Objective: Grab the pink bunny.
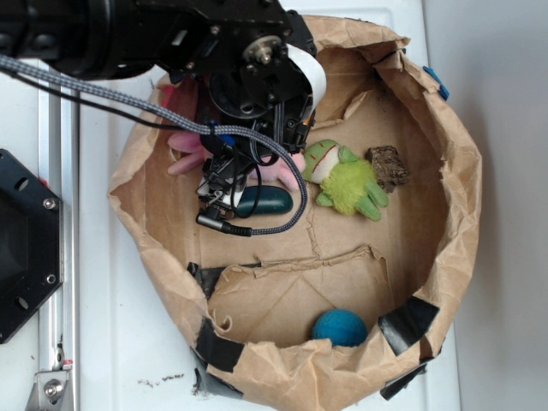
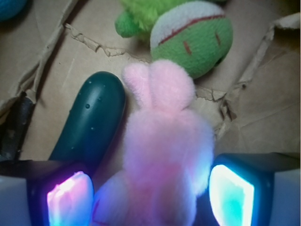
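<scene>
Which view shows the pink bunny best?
The wrist view: the pink bunny fills the frame between the open gripper's fingers. In the exterior view the arm hides most of it, leaving pink bits.

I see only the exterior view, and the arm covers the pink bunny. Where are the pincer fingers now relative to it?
Observer: In the wrist view the pink bunny lies between the two fingers of the pincer, which is open around its body.
Operator: Is something else close to the fingers?
Observer: Yes, the dark green cucumber toy lies right beside the bunny, just ahead of the finger on the left of the wrist view.
Operator: And the green plush?
Observer: The head of the green plush sits just beyond the bunny's ears, outside the fingers.
</scene>
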Action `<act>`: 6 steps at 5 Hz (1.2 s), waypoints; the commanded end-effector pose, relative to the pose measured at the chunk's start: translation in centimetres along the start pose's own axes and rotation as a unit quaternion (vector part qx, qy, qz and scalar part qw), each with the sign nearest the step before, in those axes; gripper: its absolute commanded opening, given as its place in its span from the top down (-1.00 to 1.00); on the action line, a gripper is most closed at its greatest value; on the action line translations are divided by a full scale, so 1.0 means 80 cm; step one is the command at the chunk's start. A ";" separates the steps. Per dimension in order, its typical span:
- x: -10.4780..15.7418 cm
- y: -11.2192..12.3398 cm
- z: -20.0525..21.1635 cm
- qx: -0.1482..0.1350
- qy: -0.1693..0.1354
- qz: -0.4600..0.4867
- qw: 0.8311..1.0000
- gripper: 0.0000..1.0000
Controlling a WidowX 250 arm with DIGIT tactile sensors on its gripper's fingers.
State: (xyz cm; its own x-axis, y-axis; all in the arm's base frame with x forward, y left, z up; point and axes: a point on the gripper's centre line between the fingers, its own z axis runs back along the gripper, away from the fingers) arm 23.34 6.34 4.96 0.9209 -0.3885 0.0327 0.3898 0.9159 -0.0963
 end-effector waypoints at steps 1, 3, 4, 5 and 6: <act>-0.001 0.003 -0.012 0.015 0.007 -0.001 1.000 -1.00; 0.001 -0.004 -0.029 0.017 0.025 -0.003 1.000 -1.00; 0.001 -0.004 -0.026 0.014 0.019 0.006 1.000 1.00; 0.001 -0.004 -0.023 0.014 0.016 0.008 1.000 1.00; 0.001 -0.004 -0.010 0.012 0.011 0.016 1.000 1.00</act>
State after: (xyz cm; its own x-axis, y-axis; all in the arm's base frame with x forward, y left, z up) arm 22.58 5.96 3.15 0.9316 -0.3618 -0.0349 0.3562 0.9278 -0.1108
